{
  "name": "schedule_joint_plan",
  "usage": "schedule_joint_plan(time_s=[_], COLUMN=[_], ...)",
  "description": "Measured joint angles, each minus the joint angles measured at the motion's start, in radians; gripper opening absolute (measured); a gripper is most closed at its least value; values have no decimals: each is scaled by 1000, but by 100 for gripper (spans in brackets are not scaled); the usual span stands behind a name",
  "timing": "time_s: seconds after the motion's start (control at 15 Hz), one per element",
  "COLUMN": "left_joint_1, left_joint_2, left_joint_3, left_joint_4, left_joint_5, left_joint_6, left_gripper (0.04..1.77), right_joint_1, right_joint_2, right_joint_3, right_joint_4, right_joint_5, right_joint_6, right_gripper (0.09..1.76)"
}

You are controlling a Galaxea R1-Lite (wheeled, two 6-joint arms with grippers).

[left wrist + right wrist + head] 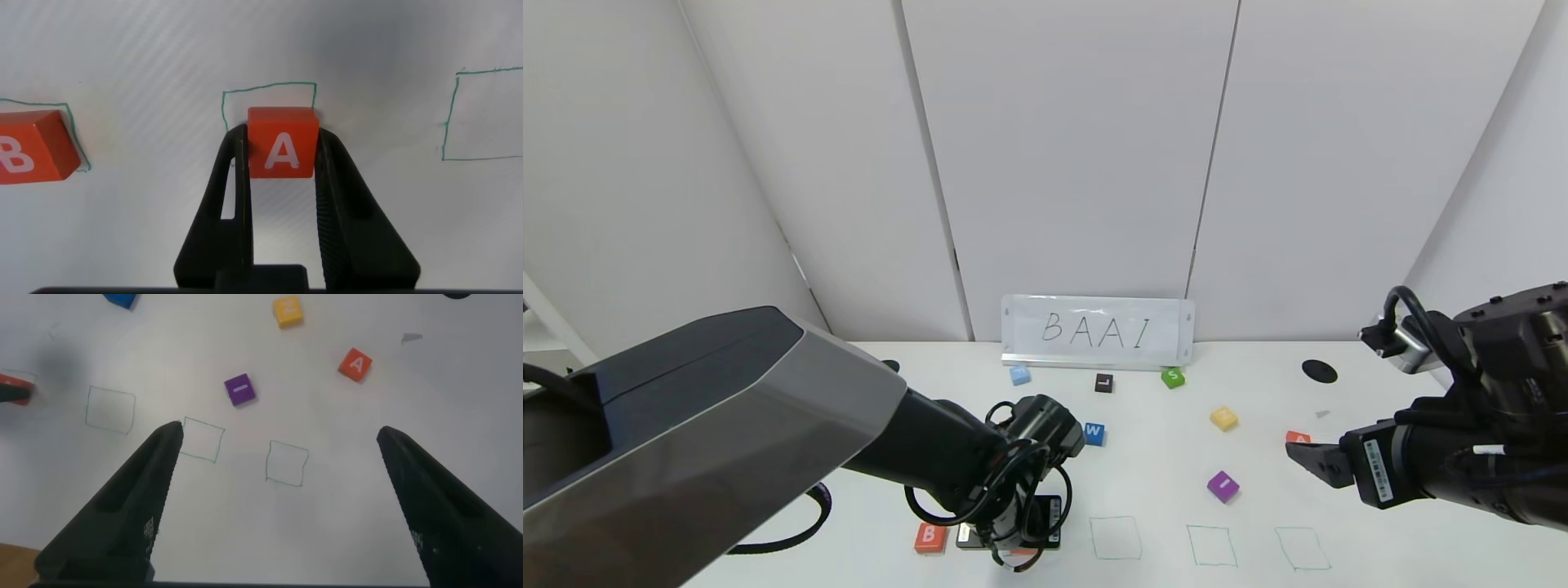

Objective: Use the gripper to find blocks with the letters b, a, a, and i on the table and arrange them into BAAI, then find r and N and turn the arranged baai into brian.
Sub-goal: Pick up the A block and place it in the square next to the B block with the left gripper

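Where the head view looks down on the matte white table (1160, 490), the left gripper (1011, 545) sits low at the near edge, just right of the orange-red B block (930, 537). Purple cube (1223, 486) lies mid-table; a second A block (1297, 438) is half hidden just beyond the right gripper (1303, 459), which hovers over the table's right side. Three thin green squares (1116, 537) are drawn along the near edge.

Left wrist: black tapered fingers (235, 188) closed on a glossy orange-red A cube (282, 142), white letter up, at the edge of a green outline. B block (33, 151) sits in the neighbouring outline.

Right wrist: black wedge fingers (151, 486) spread wide, holding nothing. Purple I cube (239, 389) and A block (355, 364) lie apart beyond them.
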Motion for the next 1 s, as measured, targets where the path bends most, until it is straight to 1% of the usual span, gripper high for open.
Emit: schedule_joint_plan(time_s=[0.73,1.0], left_joint_1=[4,4], left_joint_2=[-2,-2], left_joint_3=[10,7], left_joint_4=[0,0], left_joint_5=[0,1], left_joint_6=[0,1], left_gripper=[50,97], right_joint_1=[1,2], right_joint_2=[8,8], right_joint_3=[3,4], right_joint_4=[-2,-2], right_joint_5=[0,1], right_joint_6=[1,2], right_gripper=[171,171])
